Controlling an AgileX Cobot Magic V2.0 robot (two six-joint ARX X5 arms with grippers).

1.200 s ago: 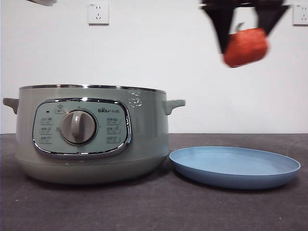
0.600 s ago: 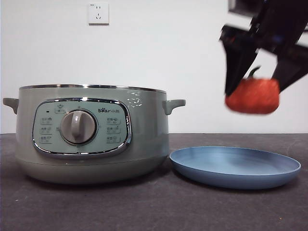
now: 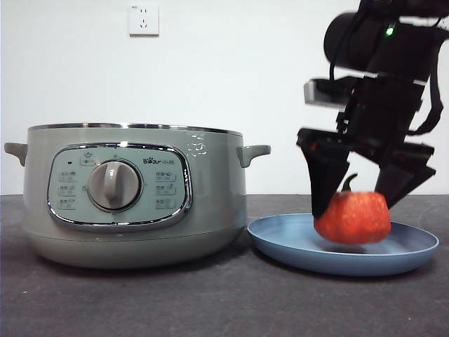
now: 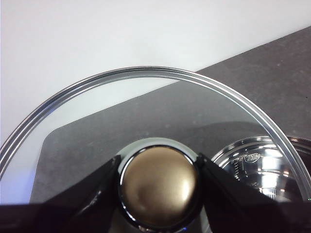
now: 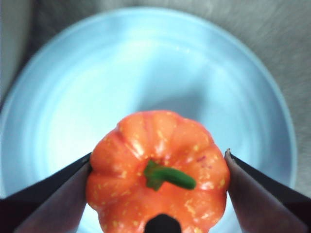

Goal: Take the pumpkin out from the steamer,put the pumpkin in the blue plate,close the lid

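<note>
Orange pumpkin clamped in right tool, low over blue plate, stem up. Left tool grips lid knob, beside open steamer.

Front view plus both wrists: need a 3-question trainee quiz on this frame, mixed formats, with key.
1. True or false: the right gripper is shut on the pumpkin over the blue plate.
2. What is the left gripper holding? A) steamer handle B) the lid by its knob C) nothing
3. Fill in: in the front view the steamer stands with its top ____.

Key
1. True: jaws flank the pumpkin at the plate.
2. B: jaws clamp the knob of the lid.
3. Uncovered: only the chrome rim shows.
</note>
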